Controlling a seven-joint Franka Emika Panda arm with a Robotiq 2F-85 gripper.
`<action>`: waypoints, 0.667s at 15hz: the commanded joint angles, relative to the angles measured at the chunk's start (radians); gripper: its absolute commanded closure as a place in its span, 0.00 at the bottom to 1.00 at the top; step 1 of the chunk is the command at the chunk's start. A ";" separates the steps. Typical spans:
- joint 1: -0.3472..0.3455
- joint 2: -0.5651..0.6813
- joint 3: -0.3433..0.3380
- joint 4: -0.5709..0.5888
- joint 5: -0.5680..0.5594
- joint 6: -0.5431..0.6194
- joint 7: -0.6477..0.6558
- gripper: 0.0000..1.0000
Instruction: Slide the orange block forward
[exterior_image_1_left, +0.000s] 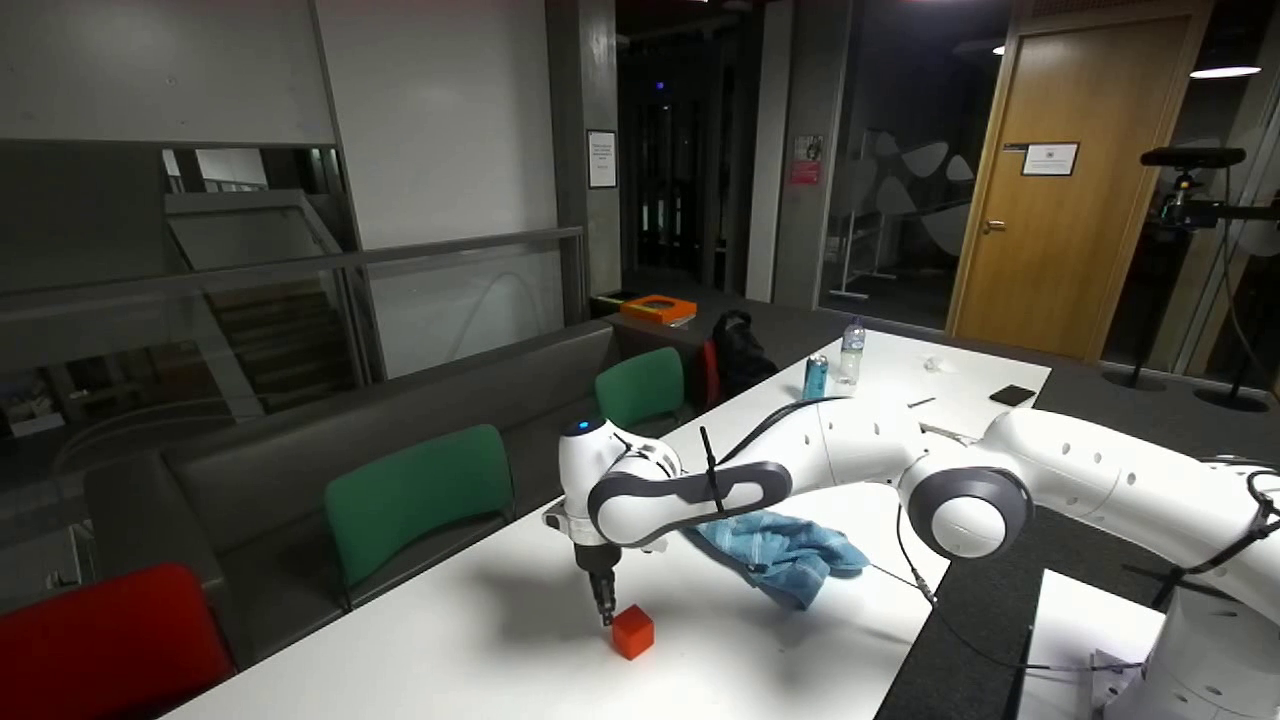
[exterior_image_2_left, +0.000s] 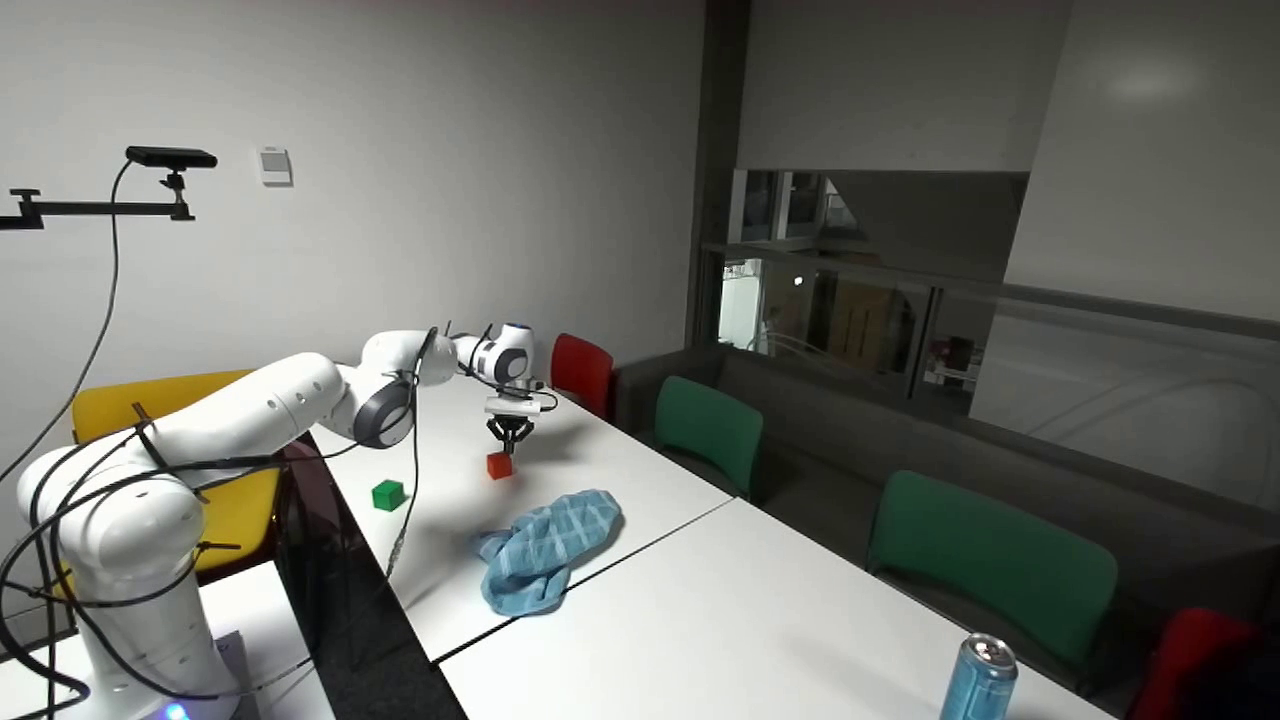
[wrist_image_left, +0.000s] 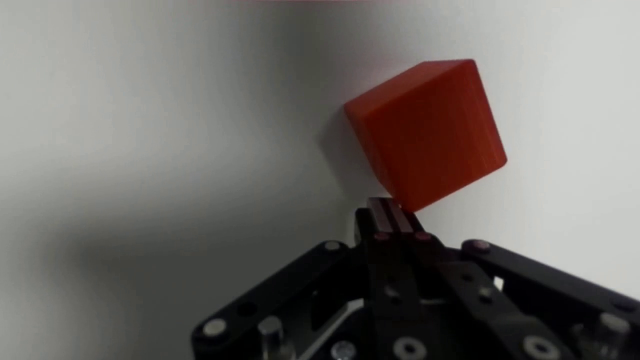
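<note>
White table (exterior_image_2_left: 720, 620) holds one orange cubic block (wrist_image_left: 435, 140), with black fingers (wrist_image_left: 380, 216) pressed together just beside it, one green cube (exterior_image_2_left: 388, 495), one crumpled blue cloth (exterior_image_2_left: 550, 545).

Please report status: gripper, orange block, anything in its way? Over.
Gripper: jaws shut, holding nothing. Orange block: on table, right beside jaws, contact unclear. Cloth and green block lie apart from it; likely not in the way.

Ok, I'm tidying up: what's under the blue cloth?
The blue cloth lies bunched on the white table, which shows around its edges. Anything beneath the folds is covered, unseen.
</note>
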 joint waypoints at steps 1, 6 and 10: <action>0.001 -0.014 0.004 -0.002 0.007 -0.157 -0.004 1.00; 0.021 -0.015 -0.007 0.008 0.002 -0.421 0.051 1.00; 0.028 -0.013 -0.007 0.016 0.003 -0.559 0.089 1.00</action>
